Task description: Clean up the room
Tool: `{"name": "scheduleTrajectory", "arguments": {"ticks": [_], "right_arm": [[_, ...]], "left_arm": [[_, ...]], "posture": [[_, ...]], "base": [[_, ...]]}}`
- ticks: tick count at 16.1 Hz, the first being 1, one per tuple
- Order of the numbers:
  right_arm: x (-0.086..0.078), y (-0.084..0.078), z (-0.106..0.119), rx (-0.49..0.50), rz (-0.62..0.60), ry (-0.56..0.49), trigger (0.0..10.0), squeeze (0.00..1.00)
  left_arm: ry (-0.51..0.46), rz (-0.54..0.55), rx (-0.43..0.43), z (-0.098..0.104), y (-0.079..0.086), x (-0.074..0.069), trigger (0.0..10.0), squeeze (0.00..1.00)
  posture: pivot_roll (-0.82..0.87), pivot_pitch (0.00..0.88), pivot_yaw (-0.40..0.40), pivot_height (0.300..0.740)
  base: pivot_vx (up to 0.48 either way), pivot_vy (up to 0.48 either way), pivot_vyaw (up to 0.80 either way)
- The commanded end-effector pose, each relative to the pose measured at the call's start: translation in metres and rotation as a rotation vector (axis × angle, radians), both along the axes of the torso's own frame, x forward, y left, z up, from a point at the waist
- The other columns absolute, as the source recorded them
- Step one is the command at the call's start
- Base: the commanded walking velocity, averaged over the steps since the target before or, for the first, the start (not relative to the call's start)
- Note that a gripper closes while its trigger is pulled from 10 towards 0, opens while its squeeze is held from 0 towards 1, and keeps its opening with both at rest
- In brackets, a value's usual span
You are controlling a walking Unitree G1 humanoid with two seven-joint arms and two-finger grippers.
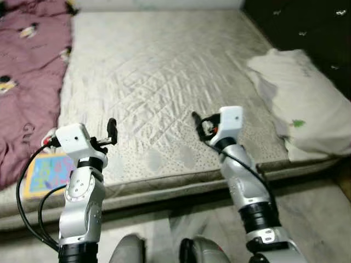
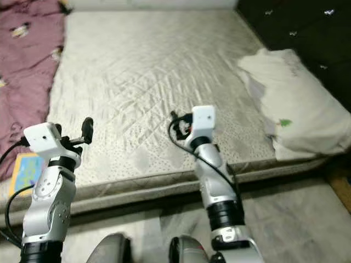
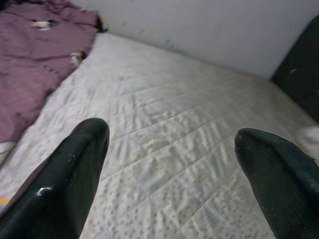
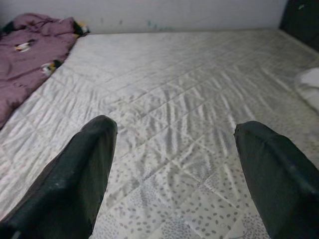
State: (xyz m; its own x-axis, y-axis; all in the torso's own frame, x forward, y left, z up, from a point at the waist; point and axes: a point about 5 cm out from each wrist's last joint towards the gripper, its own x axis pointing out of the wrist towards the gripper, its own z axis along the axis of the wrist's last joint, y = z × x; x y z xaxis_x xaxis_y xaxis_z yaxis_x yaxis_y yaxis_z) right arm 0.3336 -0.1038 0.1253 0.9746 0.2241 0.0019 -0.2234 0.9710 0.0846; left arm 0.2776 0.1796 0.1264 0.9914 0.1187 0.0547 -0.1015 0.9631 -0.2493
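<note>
A bare quilted mattress [image 1: 164, 66] lies before me. A crumpled purple blanket [image 1: 27, 66] with small cartoon prints covers its left side. At the right edge rests a white pillow [image 1: 301, 104]. A colourful flat book [image 1: 46, 172] lies at the front left corner, beside the blanket. My left gripper [image 1: 112, 131] hovers open over the front left of the mattress, holding nothing. My right gripper [image 1: 198, 123] hovers open over the front middle, also holding nothing. In both wrist views the fingers [image 3: 75, 164] [image 4: 79, 169] stand wide apart above bare mattress.
A dark padded headboard [image 1: 307, 22] runs along the right side of the bed. A pale wall [image 3: 199, 25] closes the far end. Grey floor [image 1: 307, 208] lies between me and the mattress's front edge.
</note>
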Motion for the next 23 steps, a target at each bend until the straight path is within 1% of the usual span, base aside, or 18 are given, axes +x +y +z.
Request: {"name": "scheduleTrajectory", "arguments": {"ticks": [1,4,7,9,11,15,19,20,23], "right_arm": [[0.0002,0.0077,0.0028,0.014,0.014,-0.008,10.0,0.0],[0.0003,0.0078,0.0029,0.009,0.016,-0.01,10.0,0.0],[-0.0003,0.0097,0.0044,-0.02,0.032,-0.027,10.0,0.0],[-0.0003,0.0096,0.0042,-0.018,0.027,-0.025,10.0,0.0],[-0.0001,0.0094,0.004,-0.016,0.024,-0.022,10.0,0.0],[0.0003,0.0091,0.0035,-0.014,0.02,-0.017,10.0,0.0],[0.001,0.009,0.0031,-0.008,0.016,-0.011,10.0,0.0],[0.0011,0.0086,0.0025,-0.005,0.014,-0.002,10.0,0.0],[0.0019,0.0077,0.0015,-0.002,0.011,0.003,10.0,0.0]], "left_arm": [[-0.024,0.0,-0.002,0.0035,0.0038,-0.0026,10.0,0.0],[-0.047,-0.005,0.018,0.0062,0.0028,-0.0035,10.0,0.0],[-0.056,-0.007,0.015,0.0076,0.0026,-0.0035,10.0,0.0],[-0.059,-0.01,0.013,0.0079,0.0028,-0.0033,10.0,0.0],[-0.059,-0.013,0.012,0.0079,0.0022,-0.0032,10.0,0.0],[-0.044,-0.001,-0.004,0.0055,0.002,-0.0025,10.0,0.0],[-0.051,0.002,-0.002,0.0067,0.0035,-0.0015,10.0,0.0],[-0.052,0.001,-0.003,0.0068,0.0032,-0.0016,10.0,0.0],[-0.051,-0.006,-0.011,0.0066,0.0018,-0.0017,10.0,0.0]], "posture": [[0.08,0.135,-0.049,0.74],[0.08,0.137,-0.05,0.74],[0.08,0.139,-0.051,0.74],[0.08,0.139,-0.051,0.74],[0.08,0.142,-0.051,0.74],[0.08,0.142,-0.049,0.74],[0.08,0.143,-0.049,0.74],[0.08,0.143,-0.049,0.74],[0.08,0.143,-0.048,0.74]], "base": [[0.0,0.0,0.0],[0.0,0.0,0.0],[0.0,0.0,0.0],[0.0,0.0,0.8],[0.247,0.0,0.55],[0.062,0.0,0.0],[0.0,0.0,0.0],[0.0,0.281,0.0],[0.0,0.48,-0.8]]}}
